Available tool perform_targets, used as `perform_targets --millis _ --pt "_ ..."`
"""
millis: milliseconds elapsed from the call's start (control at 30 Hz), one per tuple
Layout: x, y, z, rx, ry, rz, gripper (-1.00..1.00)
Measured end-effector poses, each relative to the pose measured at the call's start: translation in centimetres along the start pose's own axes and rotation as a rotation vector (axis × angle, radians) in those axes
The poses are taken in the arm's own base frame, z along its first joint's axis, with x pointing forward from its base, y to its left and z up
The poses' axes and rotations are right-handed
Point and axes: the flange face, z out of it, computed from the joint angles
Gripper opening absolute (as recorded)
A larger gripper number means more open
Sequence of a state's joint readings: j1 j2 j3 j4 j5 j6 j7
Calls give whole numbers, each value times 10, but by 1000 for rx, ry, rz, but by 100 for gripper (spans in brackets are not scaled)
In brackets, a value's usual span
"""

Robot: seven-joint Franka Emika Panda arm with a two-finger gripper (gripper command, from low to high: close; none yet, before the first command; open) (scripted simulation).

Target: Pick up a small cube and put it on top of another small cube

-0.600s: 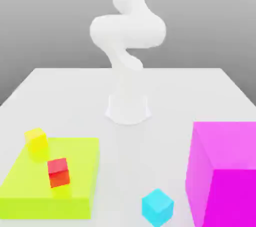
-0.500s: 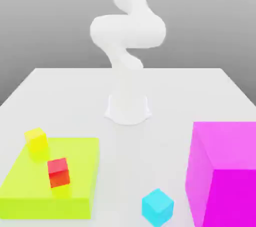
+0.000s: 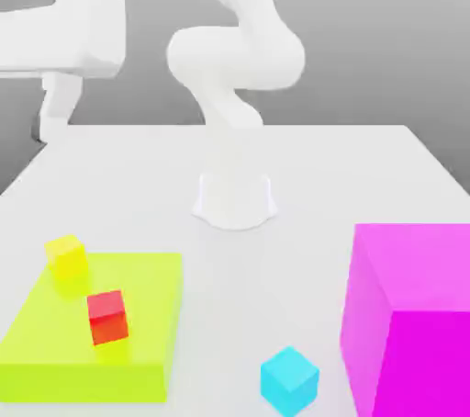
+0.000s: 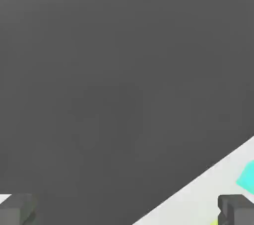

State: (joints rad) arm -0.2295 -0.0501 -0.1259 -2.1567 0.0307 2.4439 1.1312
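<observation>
On the yellow-green slab (image 3: 83, 382) sits the red cube (image 3: 108, 321), a likely pick; with the gripper (image 4: 126, 210) released and empty, centre it overhead, align its jaws to two opposite faces, then descend vertically, clear of the yellow cube (image 3: 67, 259).

Over in the exterior view, the red small cube (image 3: 108, 318) sits slightly turned; the yellow small cube (image 3: 67, 259) lies apart at its eleven o'clock, and the cyan one (image 3: 290, 382), corner forward, well off toward four
</observation>
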Motion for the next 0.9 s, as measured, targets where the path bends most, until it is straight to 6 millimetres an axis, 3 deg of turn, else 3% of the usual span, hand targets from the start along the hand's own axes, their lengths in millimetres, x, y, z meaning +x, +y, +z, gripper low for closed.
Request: perform_targets --millis 233,433,600,633,833,900 --pt "57 38 119 -156 -20 228 0" --pt "99 98 218 -292 -29 428 0" --pt "106 138 295 -339 -30 497 0" --pt "104 142 306 -340 -30 499 -100" --pt "104 144 312 -339 -30 499 -100" --pt "106 139 297 -339 -30 499 -100"
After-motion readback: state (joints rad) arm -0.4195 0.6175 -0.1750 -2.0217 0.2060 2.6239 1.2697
